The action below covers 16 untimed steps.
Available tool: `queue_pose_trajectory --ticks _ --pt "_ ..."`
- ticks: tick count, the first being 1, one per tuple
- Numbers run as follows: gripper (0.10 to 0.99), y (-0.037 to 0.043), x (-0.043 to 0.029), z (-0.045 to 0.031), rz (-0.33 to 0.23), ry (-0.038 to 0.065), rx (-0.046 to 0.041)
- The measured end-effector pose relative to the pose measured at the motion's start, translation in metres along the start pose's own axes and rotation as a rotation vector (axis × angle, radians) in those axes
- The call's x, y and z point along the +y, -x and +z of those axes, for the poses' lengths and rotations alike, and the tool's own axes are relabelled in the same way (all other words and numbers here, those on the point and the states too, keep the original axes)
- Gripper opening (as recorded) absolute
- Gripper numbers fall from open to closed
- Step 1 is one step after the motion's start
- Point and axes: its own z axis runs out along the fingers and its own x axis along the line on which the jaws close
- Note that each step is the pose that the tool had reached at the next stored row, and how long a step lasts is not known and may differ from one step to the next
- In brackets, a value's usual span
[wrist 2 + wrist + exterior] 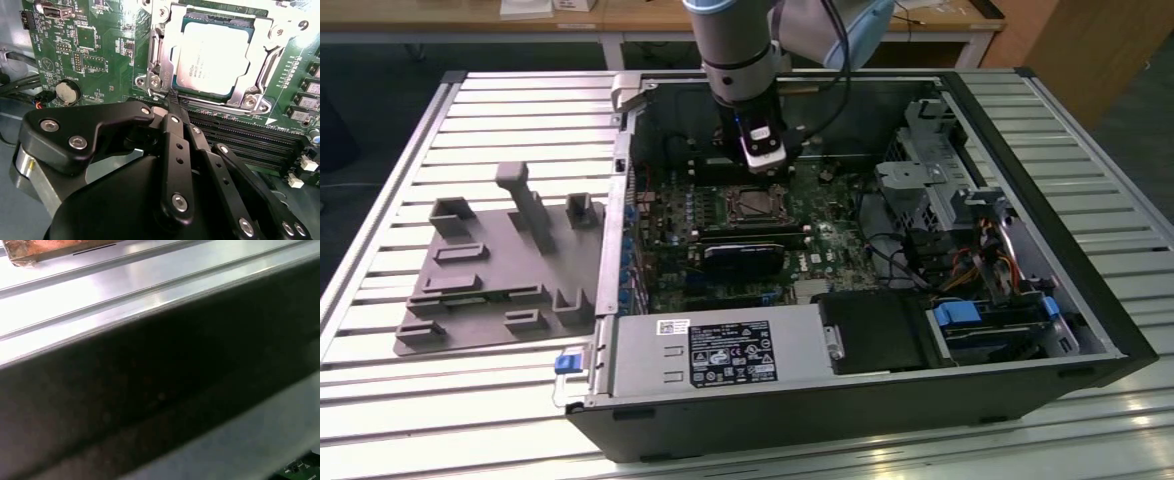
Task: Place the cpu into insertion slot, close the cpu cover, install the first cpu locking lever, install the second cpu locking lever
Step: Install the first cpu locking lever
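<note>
Second wrist view: silvery cpu (212, 55) seated.

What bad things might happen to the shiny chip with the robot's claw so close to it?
1. The gripper is shut, its tip right at the edge of the cover around the cpu. A slip might scratch the green board or bend the thin frame.
2. Memory slots lie just beside the fingertips, so a sideways nudge might hit them.
3. In the exterior view the arm reaches inside the case near cables, which might snag.
</note>
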Motion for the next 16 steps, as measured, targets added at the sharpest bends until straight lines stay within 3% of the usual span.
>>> queue_pose_trajectory --ticks 9,14,16 --pt "0.102 0.0007 -0.0017 0.0003 0.004 0.014 0.0062" --pt "0.102 0.001 -0.0025 0.0003 0.011 0.042 0.0185" --pt "0.102 0.0012 -0.0029 0.0003 0.013 0.049 0.0217"
